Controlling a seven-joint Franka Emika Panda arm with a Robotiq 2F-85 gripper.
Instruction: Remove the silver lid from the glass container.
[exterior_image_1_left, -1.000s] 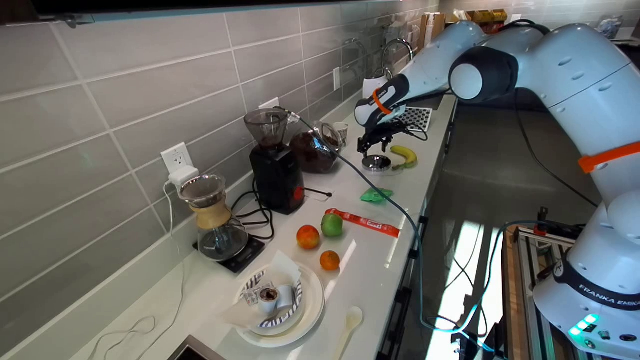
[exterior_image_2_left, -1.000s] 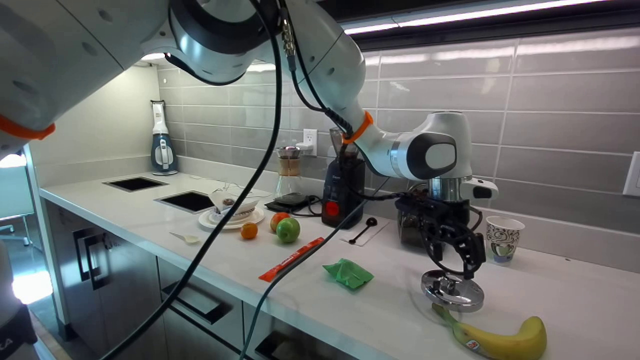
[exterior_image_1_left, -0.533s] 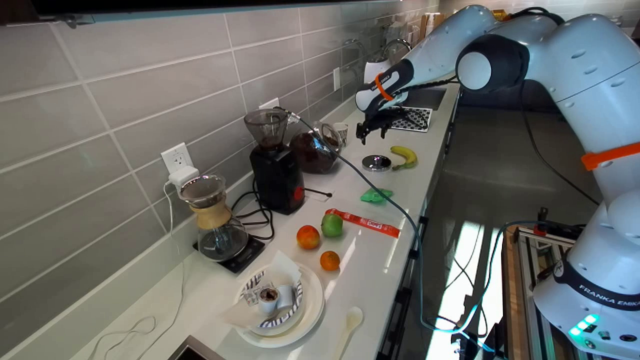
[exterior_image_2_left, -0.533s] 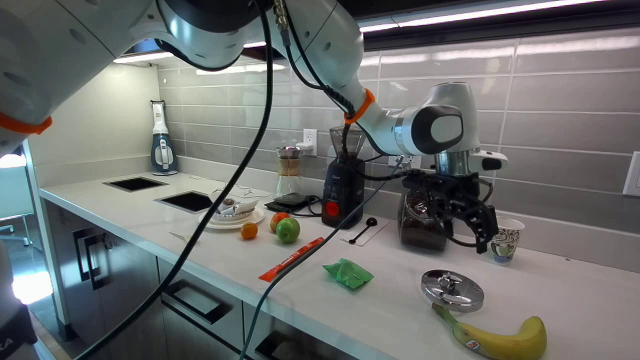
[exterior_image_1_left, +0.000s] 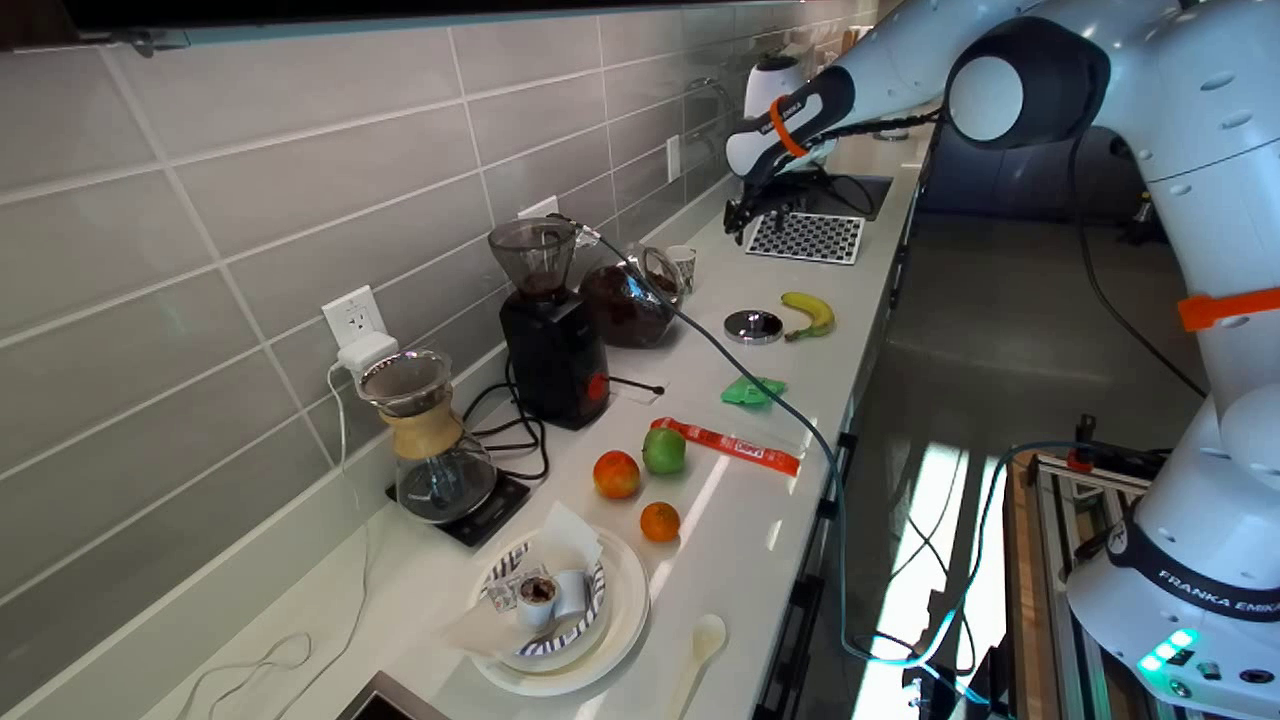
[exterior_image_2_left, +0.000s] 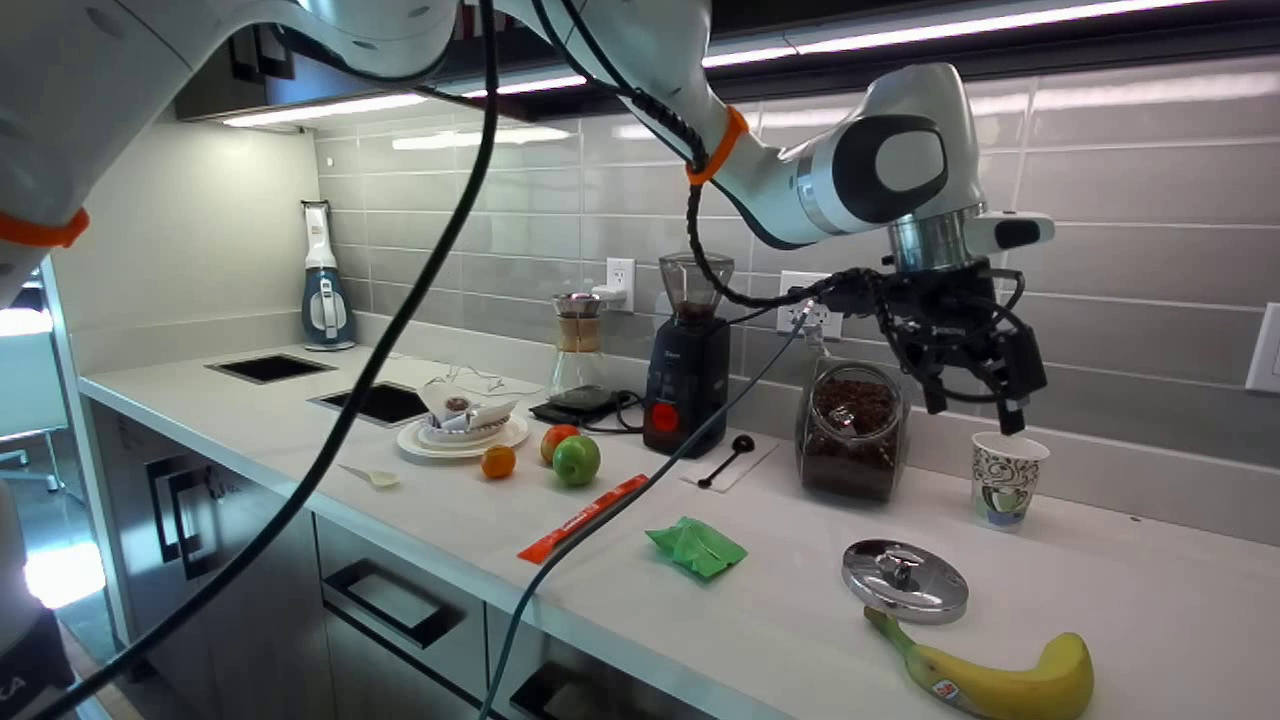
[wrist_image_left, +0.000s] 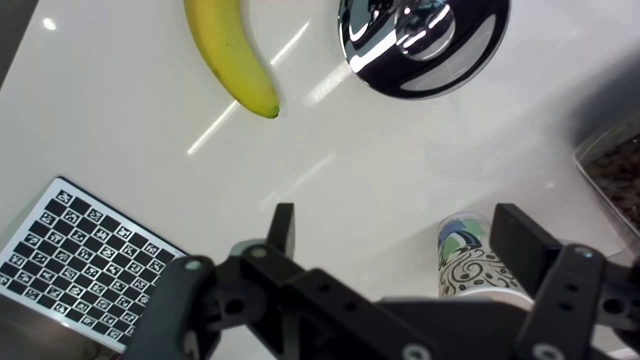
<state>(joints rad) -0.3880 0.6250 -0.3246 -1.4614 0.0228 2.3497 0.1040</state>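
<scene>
The silver lid (exterior_image_1_left: 753, 327) lies flat on the counter, knob up, next to the banana; it also shows in an exterior view (exterior_image_2_left: 905, 582) and at the top of the wrist view (wrist_image_left: 425, 50). The glass container (exterior_image_2_left: 854, 440), a squat jar of dark beans, stands apart from it near the wall with its mouth uncovered; it also shows in an exterior view (exterior_image_1_left: 622, 312), and its edge shows in the wrist view (wrist_image_left: 617, 175). My gripper (wrist_image_left: 400, 220) is open and empty, raised well above the counter and away from the lid, in both exterior views (exterior_image_1_left: 757, 230) (exterior_image_2_left: 972, 412).
A patterned paper cup (exterior_image_2_left: 1008, 482) stands below the gripper, beside one finger in the wrist view (wrist_image_left: 475, 260). A banana (exterior_image_2_left: 990, 680), green wrapper (exterior_image_2_left: 697, 547), grinder (exterior_image_2_left: 688, 380) and checkered board (exterior_image_1_left: 806, 237) are around. A cable hangs across the counter.
My gripper has risen from just above the lid and moved away from it, towards the checkered board. The lid and the glass container have not moved.
</scene>
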